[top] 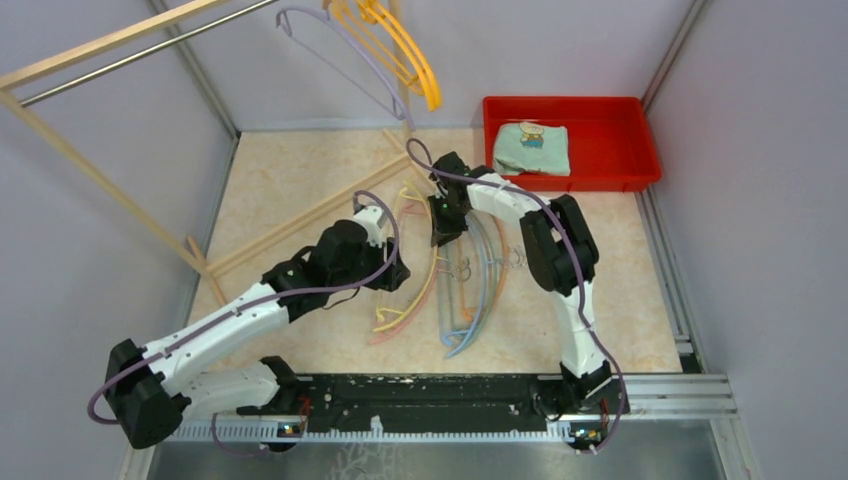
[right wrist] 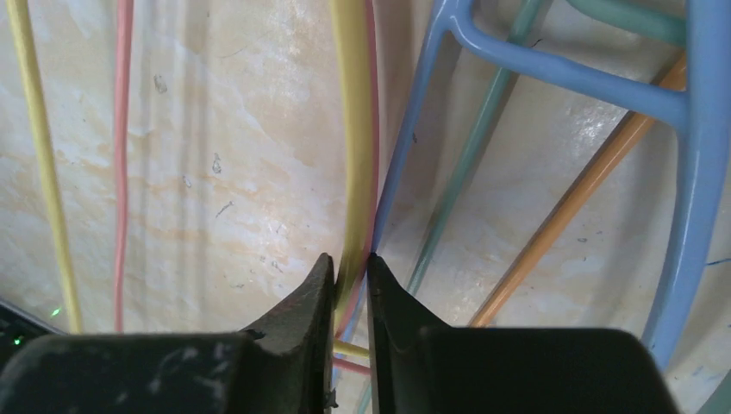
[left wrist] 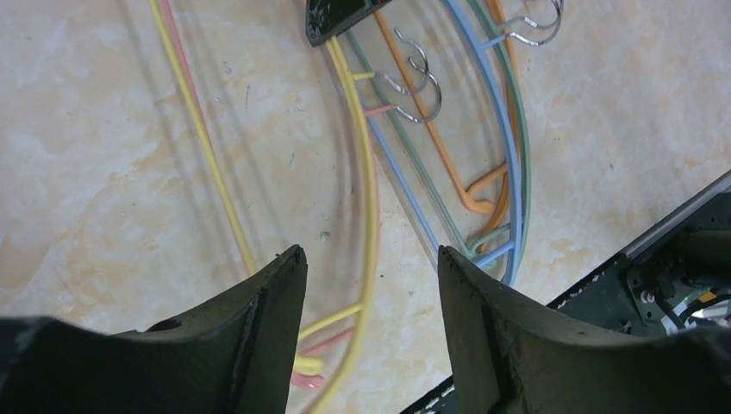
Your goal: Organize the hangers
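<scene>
Workspace and grip, shown from above and from both wrists.

**Edges and room.** The table (top: 620, 300) is closed in by grey walls (top: 760, 200) on the left, back and right. The wooden rack frame (top: 100, 180) slants across the left side under its metal rail (top: 120, 65). A red tray (top: 640, 170) holding one folded cloth (top: 532, 148) fills the back right corner. The open floor lies right of my right arm and in front of the tray.

**Count.** One purple hanger (top: 375, 65) hangs at the rail's end. Beside it are the yellow-orange hung hangers (top: 420, 65), at least two; I cannot tell the exact number. Five lie overlapped mid-table between my arms: the yellow hanger (right wrist: 352, 129), pink hanger (right wrist: 123, 129), blue hanger (right wrist: 702, 172), green hanger (right wrist: 470, 164) and orange hanger (right wrist: 569, 224).

**Claws.** My right gripper (right wrist: 349, 259) is pinched on the arc of the yellow hanger, with only a sliver of gap. A pink strand runs against that arc, and I cannot tell whether it is pinched too. My left gripper (left wrist: 369, 254) is spread wide above the table and holds nothing. The lower curve of the yellow hanger passes beneath the gap, touching neither finger.
</scene>
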`<move>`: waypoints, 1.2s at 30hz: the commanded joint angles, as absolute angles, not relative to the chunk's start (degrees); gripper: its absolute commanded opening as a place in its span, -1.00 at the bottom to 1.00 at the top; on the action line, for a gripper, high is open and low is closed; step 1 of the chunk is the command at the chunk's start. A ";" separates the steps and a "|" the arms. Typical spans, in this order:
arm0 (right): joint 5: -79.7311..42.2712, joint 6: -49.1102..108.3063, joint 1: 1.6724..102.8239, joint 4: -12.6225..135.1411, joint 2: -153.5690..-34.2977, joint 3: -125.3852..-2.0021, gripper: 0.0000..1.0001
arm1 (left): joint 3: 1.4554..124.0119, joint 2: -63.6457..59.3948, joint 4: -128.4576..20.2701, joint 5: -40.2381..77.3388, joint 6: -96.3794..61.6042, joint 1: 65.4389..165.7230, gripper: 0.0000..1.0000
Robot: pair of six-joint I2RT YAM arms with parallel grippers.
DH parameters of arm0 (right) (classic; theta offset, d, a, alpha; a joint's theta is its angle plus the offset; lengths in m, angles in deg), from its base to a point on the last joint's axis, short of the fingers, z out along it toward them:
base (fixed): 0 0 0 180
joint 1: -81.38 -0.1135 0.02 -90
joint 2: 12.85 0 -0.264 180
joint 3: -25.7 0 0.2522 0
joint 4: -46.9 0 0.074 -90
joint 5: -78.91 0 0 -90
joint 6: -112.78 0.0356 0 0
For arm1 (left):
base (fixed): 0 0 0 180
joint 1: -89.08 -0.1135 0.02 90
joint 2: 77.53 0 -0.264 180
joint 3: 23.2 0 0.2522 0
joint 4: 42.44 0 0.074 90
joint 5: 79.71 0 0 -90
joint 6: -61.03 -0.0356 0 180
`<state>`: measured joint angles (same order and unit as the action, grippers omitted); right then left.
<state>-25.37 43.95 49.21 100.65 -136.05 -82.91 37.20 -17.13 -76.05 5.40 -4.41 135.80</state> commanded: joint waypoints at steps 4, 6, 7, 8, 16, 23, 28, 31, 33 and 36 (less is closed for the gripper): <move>-23.37 41.32 49.00 102.09 -130.38 -88.40 -0.81 | 38.89 -11.51 -75.01 6.06 -7.82 139.37 0.26; -22.54 41.04 49.03 103.64 -130.12 -89.04 -0.74 | 39.76 -9.64 -74.88 5.88 -8.32 140.05 0.26; -21.98 40.86 49.02 104.10 -130.05 -88.99 -0.72 | 40.00 -9.20 -74.65 5.89 -8.46 140.34 0.26; -21.60 40.74 48.96 104.34 -129.89 -88.74 -0.72 | 40.11 -8.74 -74.25 5.92 -8.48 140.52 0.26; -23.17 42.24 49.01 104.30 -128.16 -89.12 -0.80 | 42.63 -5.46 -72.24 5.57 -8.80 142.74 0.26; -26.15 44.63 49.20 106.51 -127.46 -93.95 -0.81 | 45.10 -0.23 -71.06 4.27 -9.35 145.28 0.27; -27.39 45.55 49.77 106.99 -125.40 -94.85 -0.82 | 42.36 0.28 -70.97 0.18 -7.70 146.96 0.28; -28.51 45.67 50.12 108.03 -124.91 -95.42 -0.82 | 40.45 -0.45 -71.24 -3.24 -5.94 147.62 0.28; -28.78 45.72 50.26 108.29 -124.43 -95.33 -0.82 | 39.68 -0.96 -71.84 -6.14 -4.94 148.14 0.28; -28.82 45.80 50.42 108.43 -123.63 -95.02 -0.83 | 38.80 -1.62 -73.17 -9.25 -4.01 148.57 0.29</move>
<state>-26.84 45.02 49.89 108.56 -128.73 -92.33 39.97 0.29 -72.21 -3.12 -6.20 147.78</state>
